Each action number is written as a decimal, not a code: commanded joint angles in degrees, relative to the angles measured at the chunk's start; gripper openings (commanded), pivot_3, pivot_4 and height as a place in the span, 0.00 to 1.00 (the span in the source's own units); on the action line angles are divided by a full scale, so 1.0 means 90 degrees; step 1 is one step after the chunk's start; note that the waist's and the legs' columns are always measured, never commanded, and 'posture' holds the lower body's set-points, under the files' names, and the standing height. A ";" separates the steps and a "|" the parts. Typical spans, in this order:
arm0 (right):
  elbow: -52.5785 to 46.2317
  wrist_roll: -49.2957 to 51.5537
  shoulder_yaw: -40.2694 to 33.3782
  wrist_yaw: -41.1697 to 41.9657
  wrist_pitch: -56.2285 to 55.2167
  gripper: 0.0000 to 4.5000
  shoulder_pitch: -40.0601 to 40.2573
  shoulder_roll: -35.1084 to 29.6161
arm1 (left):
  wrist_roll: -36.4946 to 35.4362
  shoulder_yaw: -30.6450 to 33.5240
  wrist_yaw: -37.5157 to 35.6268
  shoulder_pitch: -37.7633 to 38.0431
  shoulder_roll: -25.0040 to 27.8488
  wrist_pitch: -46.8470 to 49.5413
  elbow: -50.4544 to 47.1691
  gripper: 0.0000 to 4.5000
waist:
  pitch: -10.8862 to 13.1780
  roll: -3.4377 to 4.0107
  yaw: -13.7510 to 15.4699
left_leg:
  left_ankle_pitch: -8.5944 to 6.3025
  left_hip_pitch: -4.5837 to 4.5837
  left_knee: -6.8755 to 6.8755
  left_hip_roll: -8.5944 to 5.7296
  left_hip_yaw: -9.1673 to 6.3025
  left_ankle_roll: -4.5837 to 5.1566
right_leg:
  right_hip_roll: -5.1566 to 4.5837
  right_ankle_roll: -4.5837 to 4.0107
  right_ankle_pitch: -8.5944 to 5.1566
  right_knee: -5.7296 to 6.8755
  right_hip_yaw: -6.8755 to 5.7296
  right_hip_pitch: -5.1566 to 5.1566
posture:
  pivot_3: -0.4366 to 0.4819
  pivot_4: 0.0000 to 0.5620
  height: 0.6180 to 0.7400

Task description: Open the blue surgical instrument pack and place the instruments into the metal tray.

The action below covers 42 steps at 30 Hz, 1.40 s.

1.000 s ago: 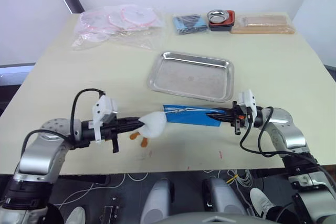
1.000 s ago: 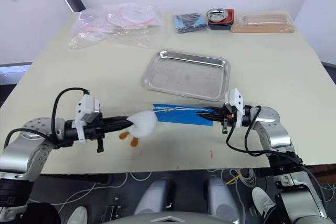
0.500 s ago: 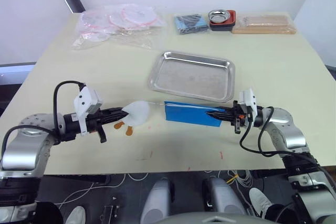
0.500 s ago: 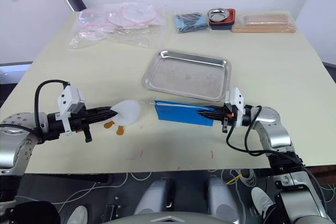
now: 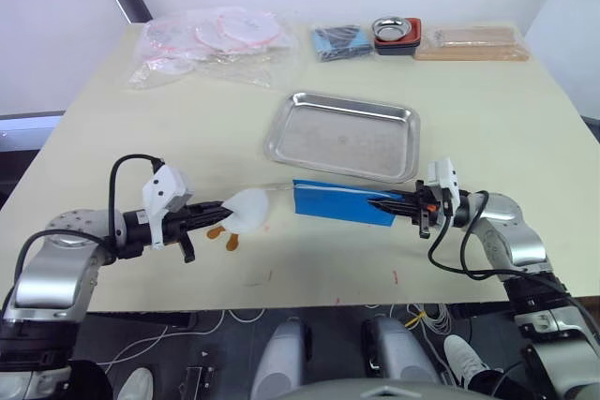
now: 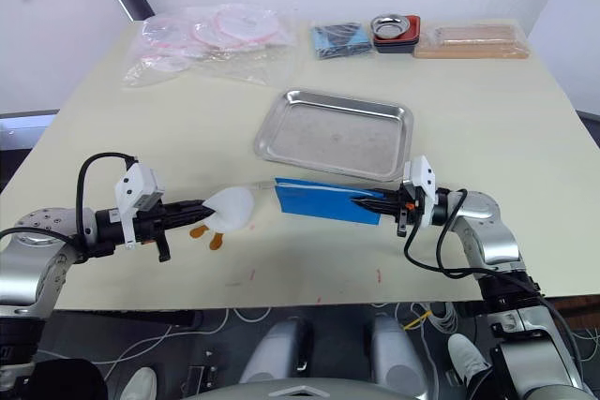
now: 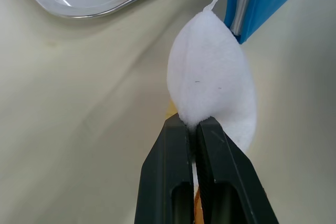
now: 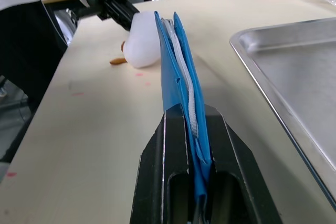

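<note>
1. The metal tray [image 5: 343, 135] lies empty at the table's middle; no instruments have been placed in it, so the task is judged to be at its opening stage.
2. The blue surgical instrument pack [image 5: 342, 203] lies just in front of the tray's near rim, pinched at its right end by the closed right gripper [image 5: 380, 202].
3. The white toy duck [image 5: 247, 208], to the left of the tray's near corner, is clamped by the closed left gripper [image 5: 223, 205]. Over the last second it has been pulled leftward off the pack's end, to which a thin cord is seen running from it; the pouch's left end has thereby been freed and, in the wrist view, shows its pale zipper between the blue edges.
4. No brand, label or writing can be read anywhere.
</note>
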 commanded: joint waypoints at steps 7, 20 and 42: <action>-0.0888 0.1475 -0.0747 -0.0142 0.1182 0.00 -0.0089 0.0198 | 0.0124 -0.0192 -0.0035 0.0060 -0.0136 0.0001 0.0184 0.00 | 0.0001 0.0003 0.0009 | 0.0000 -0.0001 0.0000 -0.0002 -0.0004 0.0000 | -0.0004 0.0000 0.0000 0.0001 -0.0003 0.0000 | 0.48 0.27 1.00; -0.0809 0.1156 -0.0737 -0.0213 0.0963 0.00 -0.0192 0.0200 | 0.0187 -0.0235 -0.0058 -0.0021 -0.0122 -0.0128 0.0341 0.00 | 0.0002 0.0004 0.0030 | 0.0000 -0.0002 -0.0001 -0.0007 -0.0002 0.0000 | -0.0008 0.0002 0.0000 -0.0001 -0.0003 0.0000 | 0.48 0.27 1.00; -0.0320 -0.0049 -0.0076 0.0483 -0.0465 0.00 -0.0120 0.0010 | -0.1198 0.0829 -0.0535 -0.1462 0.0542 0.1130 -0.0074 0.99 | 0.0009 0.0001 0.0022 | 0.0000 -0.0010 -0.0001 -0.0006 -0.0009 0.0000 | 0.0000 0.0001 0.0000 0.0000 -0.0011 -0.0003 | 0.48 0.27 1.00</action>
